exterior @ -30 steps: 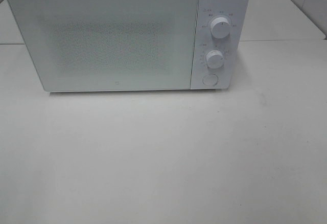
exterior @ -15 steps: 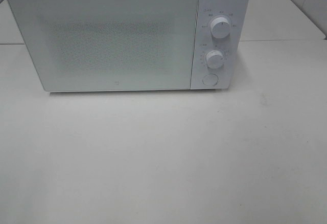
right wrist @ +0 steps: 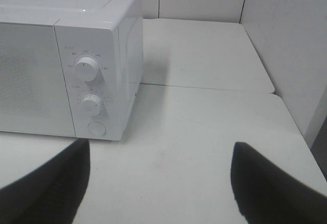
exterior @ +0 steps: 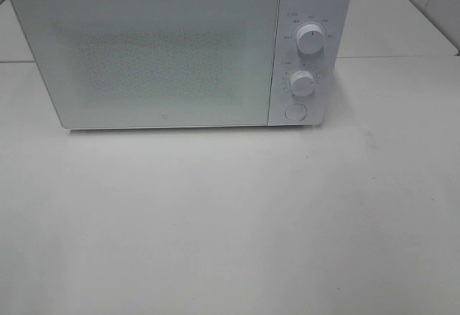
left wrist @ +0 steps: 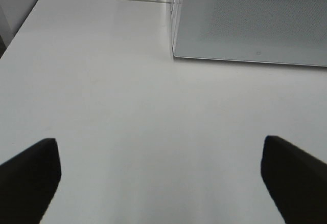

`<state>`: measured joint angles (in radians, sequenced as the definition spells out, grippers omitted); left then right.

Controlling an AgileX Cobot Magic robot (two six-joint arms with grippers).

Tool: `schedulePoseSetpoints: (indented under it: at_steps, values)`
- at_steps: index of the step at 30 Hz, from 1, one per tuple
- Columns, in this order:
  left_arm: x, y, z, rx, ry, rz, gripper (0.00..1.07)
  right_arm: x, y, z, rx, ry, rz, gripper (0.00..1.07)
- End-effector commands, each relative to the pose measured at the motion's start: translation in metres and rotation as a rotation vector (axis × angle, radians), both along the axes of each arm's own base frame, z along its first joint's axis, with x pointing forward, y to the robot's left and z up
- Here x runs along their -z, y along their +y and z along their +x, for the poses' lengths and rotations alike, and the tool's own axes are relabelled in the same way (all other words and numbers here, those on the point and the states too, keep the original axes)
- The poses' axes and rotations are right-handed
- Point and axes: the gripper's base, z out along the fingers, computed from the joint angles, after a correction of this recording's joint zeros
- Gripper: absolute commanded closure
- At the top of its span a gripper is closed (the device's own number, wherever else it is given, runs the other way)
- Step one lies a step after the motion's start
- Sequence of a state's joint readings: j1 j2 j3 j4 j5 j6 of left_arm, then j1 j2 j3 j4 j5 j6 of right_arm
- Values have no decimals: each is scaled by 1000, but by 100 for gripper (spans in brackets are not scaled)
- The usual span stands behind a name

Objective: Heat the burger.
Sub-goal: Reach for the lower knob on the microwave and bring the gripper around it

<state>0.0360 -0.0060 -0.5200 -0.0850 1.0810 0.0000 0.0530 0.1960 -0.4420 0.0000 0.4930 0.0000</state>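
Boxy white microwave [exterior: 165, 56], door closed, on a smooth matte white table [exterior: 230, 221].
Its flat, speckled door sits beside two round knobs [exterior: 310, 38] and a round button [exterior: 295, 112]. The left gripper [left wrist: 159, 141] and right gripper [right wrist: 161, 144] gape wide over bare tabletop, holding nothing. The burger shows in no view, so its place and heading cannot be told.

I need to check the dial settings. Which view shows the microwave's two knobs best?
The exterior high view: the upper knob and lower knob face the camera squarely, unobstructed. The right wrist view shows both obliquely. The left wrist view shows only the door, no knobs.
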Motion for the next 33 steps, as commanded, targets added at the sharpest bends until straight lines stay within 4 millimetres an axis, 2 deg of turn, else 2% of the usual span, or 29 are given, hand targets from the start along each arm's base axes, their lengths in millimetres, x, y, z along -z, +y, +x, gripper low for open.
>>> schedulePoseSetpoints:
  at_steps: [1, 3, 5, 6, 8, 11, 13, 16, 26, 33]
  values:
    - [0, -1, -3, 1, -30, -4, 7, 3, 0, 10, 2, -33, -4, 32]
    - [0, -1, -3, 1, -30, -4, 7, 5, 1, 15, 2, -39, -4, 32]
    - [0, -1, -3, 1, -30, -4, 7, 12, 2, 33, 2, -50, -3, 32]
    - [0, -1, -3, 1, -30, -4, 7, 12, 2, 33, 2, -50, -3, 32]
    - [0, -1, -3, 1, -30, -4, 7, 18, 2, 47, 3, -49, 3, 32]
    - [0, -1, -3, 1, -30, -4, 7, 20, 2, 51, 3, -53, 3, 32]
    - [0, -1, -3, 1, -30, -4, 7, 28, 3, 68, 3, -71, 4, 32]
    - [0, -1, -3, 1, -30, -4, 7, 31, 4, 80, 3, -81, 4, 32]
    - [0, -1, -3, 1, -30, -4, 7, 39, 5, 109, 7, -96, 23, 32]
    - [0, -1, -3, 1, -30, -4, 7, 55, 7, 133, 20, -78, 80, 32]
